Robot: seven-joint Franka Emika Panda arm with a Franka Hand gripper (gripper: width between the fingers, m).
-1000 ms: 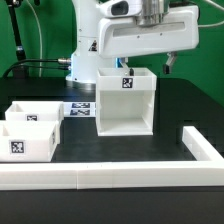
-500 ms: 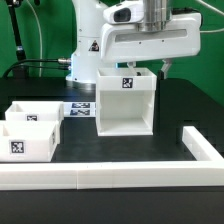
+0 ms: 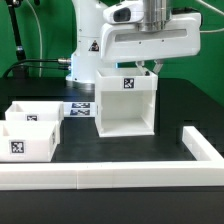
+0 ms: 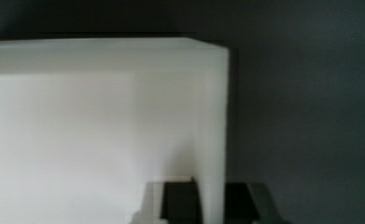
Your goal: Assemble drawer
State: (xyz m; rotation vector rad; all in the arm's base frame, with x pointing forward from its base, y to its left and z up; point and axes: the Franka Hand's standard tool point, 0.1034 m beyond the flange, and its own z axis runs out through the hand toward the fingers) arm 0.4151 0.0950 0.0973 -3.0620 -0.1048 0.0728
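The white drawer casing (image 3: 125,100) stands upright at the table's middle, open at top and front, with a tag on its upper front band. My gripper (image 3: 152,68) sits at the top of its wall on the exterior view's right. In the wrist view the casing (image 4: 90,120) fills most of the picture, and the gripper (image 4: 213,202) has its dark fingers (image 4: 179,203) pressed on both sides of the thin wall. Two small tagged trays (image 3: 30,140) (image 3: 35,112) sit at the exterior view's left, away from the gripper.
The marker board (image 3: 78,109) lies flat between the trays and the casing. A long low white rail (image 3: 100,178) runs along the front and turns back at the exterior view's right (image 3: 200,145). The robot's base (image 3: 85,60) stands behind the casing.
The arm came down slightly at the casing's wall. The visible finger then moved in against that wall. The casing has shifted slightly; the trays have not moved.
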